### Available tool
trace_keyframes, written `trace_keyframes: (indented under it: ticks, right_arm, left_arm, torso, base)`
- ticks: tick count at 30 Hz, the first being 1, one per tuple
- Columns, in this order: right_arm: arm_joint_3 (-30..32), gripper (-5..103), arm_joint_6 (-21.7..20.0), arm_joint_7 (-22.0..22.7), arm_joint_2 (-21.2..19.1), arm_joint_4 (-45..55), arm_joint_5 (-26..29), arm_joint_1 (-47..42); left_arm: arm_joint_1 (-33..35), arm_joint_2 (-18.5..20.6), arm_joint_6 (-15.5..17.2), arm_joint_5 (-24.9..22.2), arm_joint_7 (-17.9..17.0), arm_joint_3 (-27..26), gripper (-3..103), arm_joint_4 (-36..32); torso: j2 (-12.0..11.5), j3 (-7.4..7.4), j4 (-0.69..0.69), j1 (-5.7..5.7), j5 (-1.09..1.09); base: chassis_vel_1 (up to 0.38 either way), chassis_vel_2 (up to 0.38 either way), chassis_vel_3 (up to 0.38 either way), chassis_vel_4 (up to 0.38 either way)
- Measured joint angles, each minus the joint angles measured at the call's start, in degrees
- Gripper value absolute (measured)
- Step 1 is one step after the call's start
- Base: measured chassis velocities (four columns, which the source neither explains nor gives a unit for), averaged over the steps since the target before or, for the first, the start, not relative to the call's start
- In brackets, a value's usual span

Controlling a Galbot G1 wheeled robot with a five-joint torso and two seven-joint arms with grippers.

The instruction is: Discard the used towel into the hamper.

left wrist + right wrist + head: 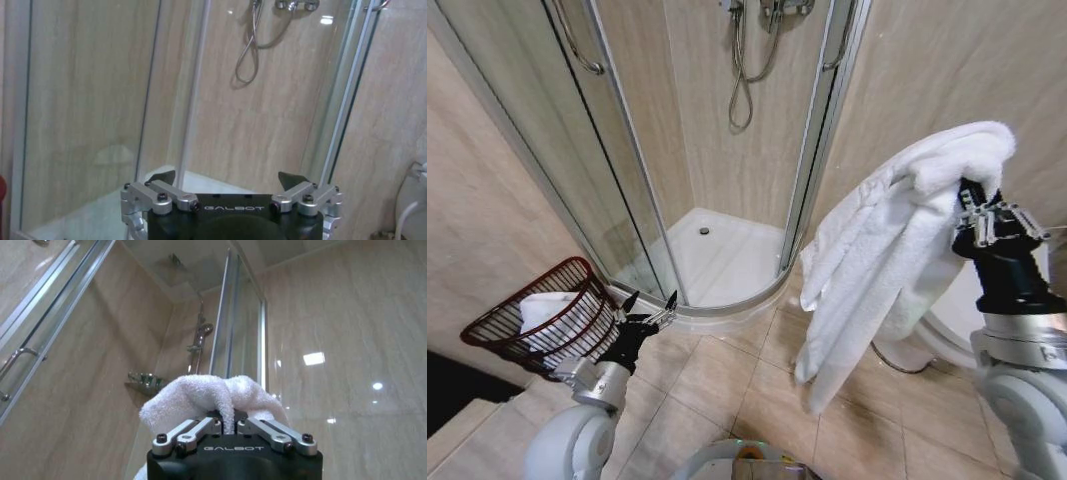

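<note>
Two grippers show from our head: our right gripper (pixel 975 212) holds the white towel (pixel 882 245) aloft, well apart from the hamper (pixel 532 325) on the floor beside our left gripper (pixel 649 307); wrist views show left jaws spread empty, right jaws pinching towel, so we judge carrying remains.

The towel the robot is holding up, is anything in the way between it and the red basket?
Partly. The towel hangs from the right gripper, jaws shut on it, on the robot's right. The hamper sits at the left by the wall. The idle left gripper, jaws open, hovers just beside the hamper on the towel's side. Otherwise bare floor tiles lie between.
</note>
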Motion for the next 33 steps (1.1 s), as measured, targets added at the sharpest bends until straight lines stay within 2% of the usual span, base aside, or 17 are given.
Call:
trace_keyframes:
  ticks: [16,33]
  right_arm:
    - [2.08,8,0.42,-0.2,0.39,-0.14,0.93,-1.14]
    - [2.73,8,2.13,-1.72,0.98,-0.19,-0.32,-2.07]
  left_arm:
    - [0.0,0.0,0.0,0.0,0.0,0.0,100,0.0]
    - [0.0,0.0,0.0,0.0,0.0,0.0,100,0.0]
  torso:
    - [0.17,0.11,0.02,0.08,0.01]
    - [4.3,2.75,0.04,1.53,0.0]
  base:
    - [0.02,0.017,0.016,0.023]
    - [0.0,0.0,0.0,0.0]
